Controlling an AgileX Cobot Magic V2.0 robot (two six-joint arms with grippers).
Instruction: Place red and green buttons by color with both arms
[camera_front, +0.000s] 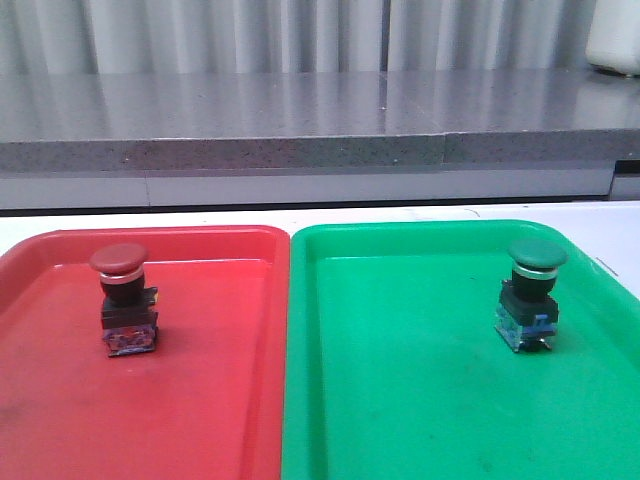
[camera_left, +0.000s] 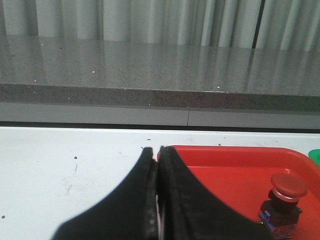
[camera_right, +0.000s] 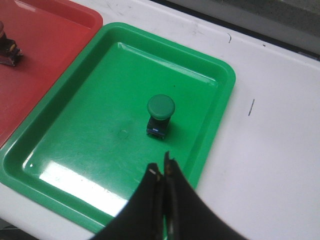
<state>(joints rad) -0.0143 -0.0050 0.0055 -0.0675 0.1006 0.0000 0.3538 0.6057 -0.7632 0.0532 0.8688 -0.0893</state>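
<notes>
The red button (camera_front: 127, 300) stands upright in the red tray (camera_front: 60, 420); the left wrist view shows the red button (camera_left: 286, 199) well off to one side of my left gripper (camera_left: 156, 150), which is shut and empty. The green button (camera_front: 532, 294) stands upright in the green tray (camera_front: 400, 400). In the right wrist view the green button (camera_right: 160, 113) sits in the green tray (camera_right: 75, 145) a short way beyond my right gripper (camera_right: 161, 170), also shut with nothing in it. Neither gripper appears in the front view.
The two trays lie side by side on a white table (camera_front: 610, 225), touching at their inner rims. A grey stone ledge (camera_front: 300, 120) runs behind the table. Bare white table (camera_left: 65, 165) lies beside the red tray (camera_left: 235, 165).
</notes>
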